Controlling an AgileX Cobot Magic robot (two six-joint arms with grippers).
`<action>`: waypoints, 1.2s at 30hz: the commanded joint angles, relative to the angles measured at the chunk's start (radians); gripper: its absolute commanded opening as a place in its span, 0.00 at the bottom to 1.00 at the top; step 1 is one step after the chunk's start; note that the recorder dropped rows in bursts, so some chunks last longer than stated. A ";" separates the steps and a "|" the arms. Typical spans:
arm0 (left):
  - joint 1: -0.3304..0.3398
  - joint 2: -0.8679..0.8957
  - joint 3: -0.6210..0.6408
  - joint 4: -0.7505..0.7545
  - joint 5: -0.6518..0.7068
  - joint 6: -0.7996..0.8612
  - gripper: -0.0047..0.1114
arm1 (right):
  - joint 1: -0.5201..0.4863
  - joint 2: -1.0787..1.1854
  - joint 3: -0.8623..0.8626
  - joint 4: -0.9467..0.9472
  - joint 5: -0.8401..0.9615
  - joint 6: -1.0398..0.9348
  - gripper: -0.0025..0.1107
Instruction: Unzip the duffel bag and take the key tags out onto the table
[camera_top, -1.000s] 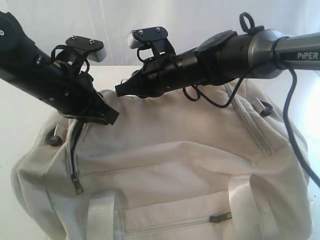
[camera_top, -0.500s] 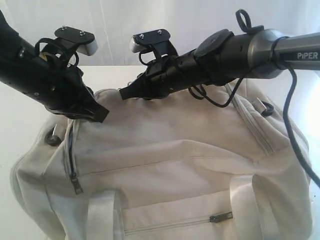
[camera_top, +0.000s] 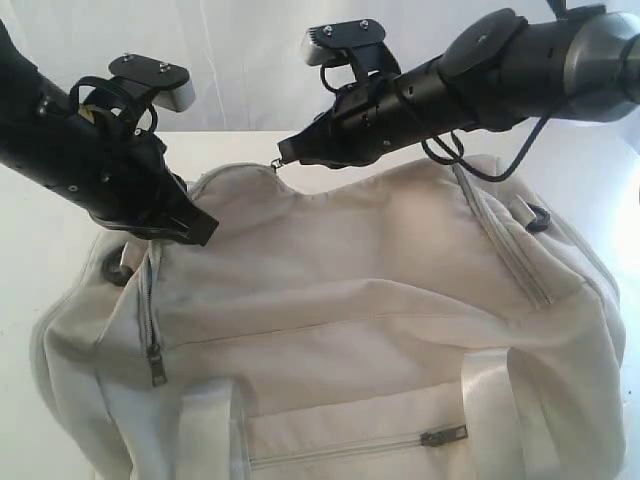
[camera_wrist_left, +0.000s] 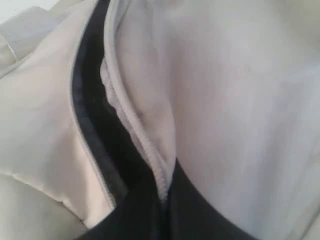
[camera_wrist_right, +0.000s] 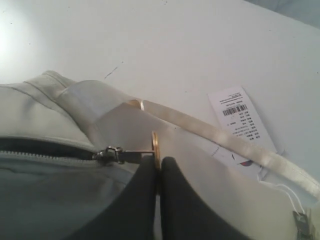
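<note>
Right jaws pinch the zipper pull (camera_wrist_right: 155, 141); left jaws clamp the duffel bag's (camera_top: 380, 270) left opening edge. It is partly unzipped; no key tags lie on the desk (camera_wrist_right: 150, 40) yet.

Backdrop (camera_top: 250, 50): plain white with faint vertical shading; runs behind the table's far edge.
Table (camera_top: 35, 250): wide, white, flat top.
Mark: small dark streak (camera_wrist_right: 112, 73) on the tabletop.
Light: bright and even; glare whitens the exterior view's right edge.
</note>
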 joint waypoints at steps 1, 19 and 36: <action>0.002 -0.014 -0.003 0.009 0.040 -0.009 0.04 | -0.056 -0.022 0.003 -0.090 -0.035 0.064 0.02; 0.002 -0.122 -0.003 0.010 0.034 -0.006 0.04 | 0.023 -0.022 0.003 -0.049 0.048 0.042 0.02; 0.002 -0.177 0.067 0.004 0.011 -0.017 0.04 | -0.018 -0.022 0.003 -0.395 0.047 0.283 0.02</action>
